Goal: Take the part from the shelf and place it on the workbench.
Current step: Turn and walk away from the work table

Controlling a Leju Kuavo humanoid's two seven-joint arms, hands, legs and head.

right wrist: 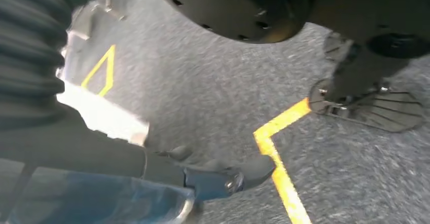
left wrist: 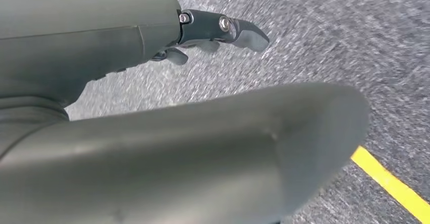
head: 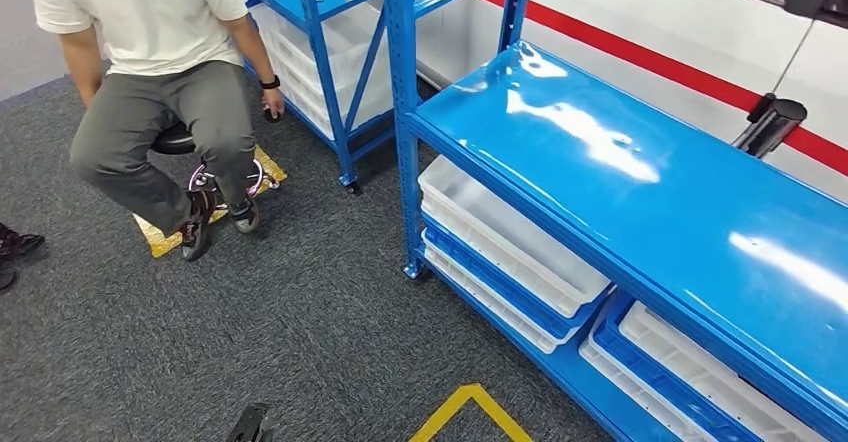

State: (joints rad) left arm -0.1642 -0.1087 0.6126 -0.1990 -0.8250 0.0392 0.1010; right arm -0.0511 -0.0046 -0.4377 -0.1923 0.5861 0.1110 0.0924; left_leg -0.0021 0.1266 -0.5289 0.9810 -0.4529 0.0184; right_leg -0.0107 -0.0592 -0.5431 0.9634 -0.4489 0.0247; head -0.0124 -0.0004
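Blue shelf (head: 640, 162) beside me, my right hand (right wrist: 167, 165) holds nothing, left hand (left wrist: 213, 31) empty, fingers apart; next I must find the part.

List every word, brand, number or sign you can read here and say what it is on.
"FILA": small dark logo on the chest of the seated person's white T-shirt.
No other text shows on the shelves, bins or floor tape.
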